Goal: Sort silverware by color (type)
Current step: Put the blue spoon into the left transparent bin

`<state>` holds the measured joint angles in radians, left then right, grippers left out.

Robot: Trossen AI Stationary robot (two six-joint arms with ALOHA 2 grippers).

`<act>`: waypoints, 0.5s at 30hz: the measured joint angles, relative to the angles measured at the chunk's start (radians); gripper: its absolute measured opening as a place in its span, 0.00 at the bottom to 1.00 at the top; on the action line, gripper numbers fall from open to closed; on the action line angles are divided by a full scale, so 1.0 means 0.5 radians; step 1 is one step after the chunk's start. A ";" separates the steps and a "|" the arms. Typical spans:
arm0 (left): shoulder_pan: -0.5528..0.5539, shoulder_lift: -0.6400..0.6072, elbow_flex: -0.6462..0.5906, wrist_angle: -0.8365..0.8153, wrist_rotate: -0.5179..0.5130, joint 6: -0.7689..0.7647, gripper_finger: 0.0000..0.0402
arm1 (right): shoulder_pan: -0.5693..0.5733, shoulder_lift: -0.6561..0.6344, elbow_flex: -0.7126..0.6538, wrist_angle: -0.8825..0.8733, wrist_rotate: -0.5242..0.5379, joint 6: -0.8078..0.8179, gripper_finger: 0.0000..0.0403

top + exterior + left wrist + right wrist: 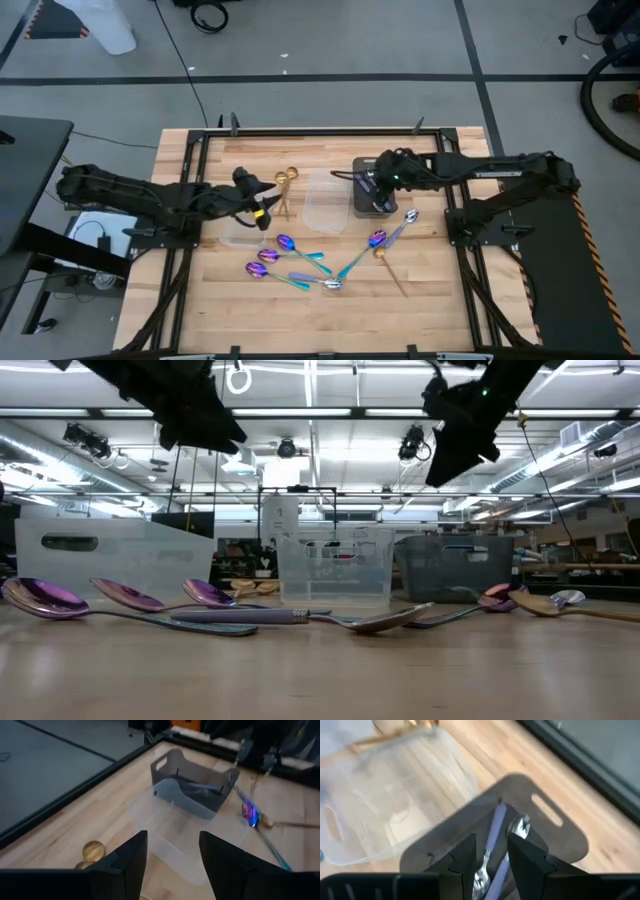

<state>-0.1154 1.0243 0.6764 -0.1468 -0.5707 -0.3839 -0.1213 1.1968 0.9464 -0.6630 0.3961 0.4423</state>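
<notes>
Wooden table (240, 300) filled the centre of the high view, framed by a black rail.

Left arm reached in from the left edge; left gripper (262, 210) hung over the table left of centre, just above the near-left clear container (240, 232). In its wrist view the fingers (131, 857) stood partly open, released, nothing between them.

Right arm came in from the right edge; right gripper (378, 192) sat directly over the dark grey tray (372, 190), upper centre-right. In its wrist view the jaws were partly parted, with a pale-handled silver utensil (492, 837) showing in the gap and lying in the tray (545, 827). Could not tell whether it was held or just released.

Second clear container (325, 200) sat centre, just left of the tray.

Silverware:
- iridescent purple spoons (285, 258) with teal handles scattered lower centre, some crossing each other
- one more purple spoon (378, 238) right of those, below the tray
- gold spoon (383, 256) just under it, handle running toward lower right
- silver spoon (410, 216) just right of the tray
- gold pieces (287, 180) upper centre, left of the middle container, on bare table

Low view: purple spoons (50, 597) lay flat along the table's left foreground.
</notes>
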 joint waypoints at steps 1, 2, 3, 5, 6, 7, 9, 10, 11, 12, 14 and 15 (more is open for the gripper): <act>0.000 0.045 0.044 -0.047 0.002 -0.007 0.47 | 0.034 -0.024 -0.010 0.028 0.040 -0.002 0.30; 0.000 0.090 0.092 -0.113 0.002 -0.027 0.47 | 0.076 -0.047 -0.025 0.056 0.078 -0.002 0.30; -0.001 0.134 0.146 -0.182 0.002 -0.056 0.47 | 0.115 -0.065 -0.045 0.092 0.110 -0.004 0.30; -0.015 0.212 0.243 -0.326 0.002 -0.113 0.47 | 0.192 -0.091 -0.094 0.187 0.152 -0.019 0.30; -0.024 0.251 0.290 -0.400 0.002 -0.136 0.47 | 0.231 -0.101 -0.119 0.241 0.165 -0.025 0.30; -0.039 0.289 0.333 -0.453 0.003 -0.155 0.47 | 0.265 -0.107 -0.143 0.297 0.173 -0.037 0.30; -0.078 0.355 0.406 -0.533 0.045 -0.159 0.47 | 0.335 -0.105 -0.190 0.426 0.180 -0.062 0.30; -0.101 0.382 0.437 -0.562 0.079 -0.152 0.47 | 0.372 -0.102 -0.219 0.503 0.180 -0.078 0.30; -0.126 0.411 0.461 -0.566 0.106 -0.141 0.47 | 0.406 -0.097 -0.248 0.582 0.181 -0.093 0.30; -0.151 0.437 0.477 -0.564 0.119 -0.121 0.47 | 0.438 -0.087 -0.275 0.656 0.185 -0.099 0.30; -0.200 0.474 0.491 -0.576 0.138 -0.108 0.47 | 0.499 -0.063 -0.330 0.802 0.215 -0.102 0.30; -0.218 0.492 0.499 -0.575 0.155 -0.114 0.47 | 0.527 -0.047 -0.359 0.886 0.231 -0.107 0.30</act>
<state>-0.2245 1.2702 0.9261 -0.4344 -0.4932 -0.4409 0.1422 1.1735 0.7672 -0.2199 0.5116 0.3889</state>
